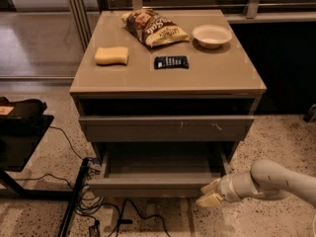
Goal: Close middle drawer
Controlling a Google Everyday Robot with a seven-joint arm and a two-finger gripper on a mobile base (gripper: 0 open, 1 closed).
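Note:
The middle drawer stands pulled out below the scratched top drawer front. It is wide, shallow and grey-taupe, and its inside looks empty. My gripper is low at the right, just beside the front right corner of the middle drawer's front panel, pointing left. The pale arm reaches in from the lower right.
On the cabinet top lie a yellow sponge, a chip bag, a dark packet and a white bowl. Cables lie on the floor at the left beside a black stand.

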